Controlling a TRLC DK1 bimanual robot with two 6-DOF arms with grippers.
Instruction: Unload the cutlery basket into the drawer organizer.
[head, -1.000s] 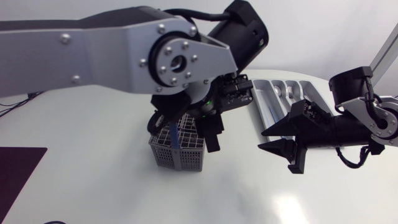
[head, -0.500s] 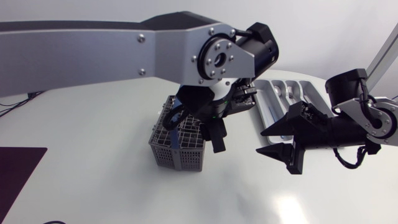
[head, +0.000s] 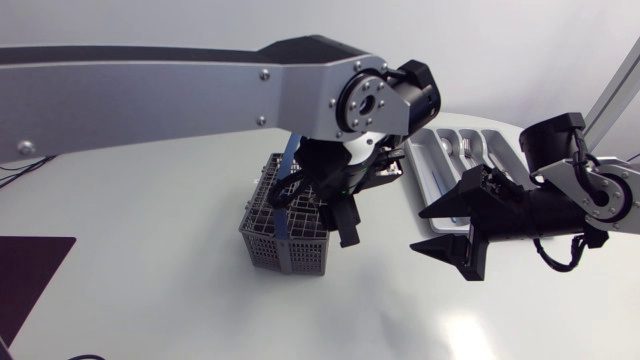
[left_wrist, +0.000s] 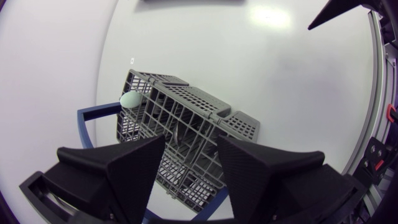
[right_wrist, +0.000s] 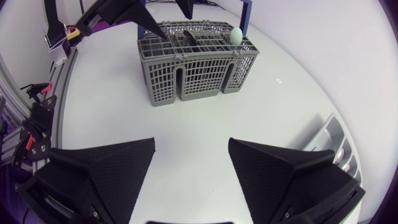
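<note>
The basket (head: 285, 245) stands upright on the table (head: 150, 250), directly under the left gripper (head: 315, 208). In the left wrist view the gripper (left_wrist: 191, 165) hangs above the basket (left_wrist: 186, 118) with its fingers spread, one over each side of the near compartments; neither finger touches the basket and nothing is held. A blue handle (left_wrist: 93, 118) arches from the basket's sides, and in the head view it (head: 290, 160) rises just beside the left wrist. One pale green rounded piece (left_wrist: 130, 99) shows at the basket's far corner next to the handle; darker shapes lie inside the compartments, but their kind and number cannot be told. The right gripper (head: 440, 230) hangs clear of the table between basket and organizer (head: 440, 165), fingers wide apart and empty, pointing toward the basket. In the right wrist view the basket (right_wrist: 196, 68) is well ahead of that gripper (right_wrist: 191, 168), with bare table between them, and the organizer (right_wrist: 336, 140) lies beside it. The organizer sits near the far right edge of the table, apart from the basket, partly hidden by both arms; silver cutlery (head: 467, 150) lies in its slots, count not legible. Count: one basket, one organizer, one green piece, two grippers.
</note>
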